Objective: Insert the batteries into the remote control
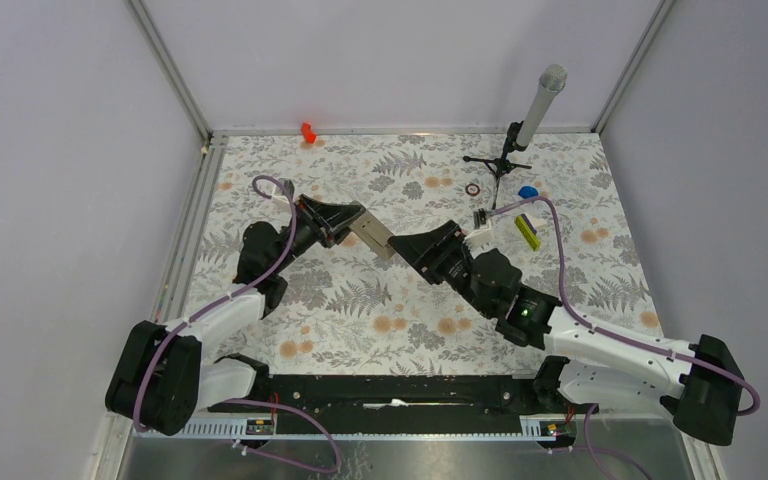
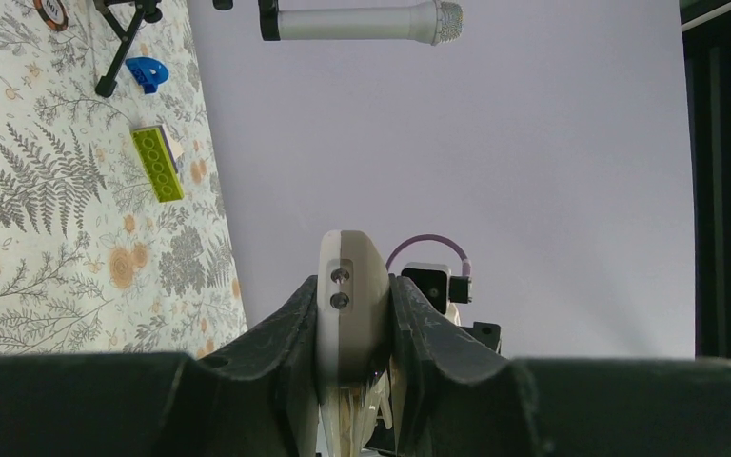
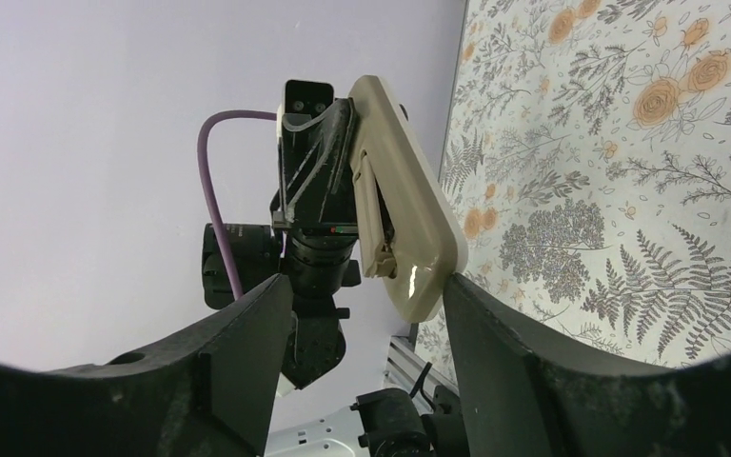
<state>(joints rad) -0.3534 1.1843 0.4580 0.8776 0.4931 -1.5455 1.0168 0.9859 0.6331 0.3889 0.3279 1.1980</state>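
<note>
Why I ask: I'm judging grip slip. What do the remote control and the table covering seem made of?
Remote control: likely hard moulded plastic, cream-white, semi-gloss; a bright highlight sits near its rounded end. Table covering: printed floral sheet, matte-looking; cloth or vinyl, I cannot tell.

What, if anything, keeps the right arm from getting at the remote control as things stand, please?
Probably yes; nothing seems to block it. The left gripper is shut on the remote control, holding it aloft, and its free end appears to sit between the open fingers of the right gripper.
</note>
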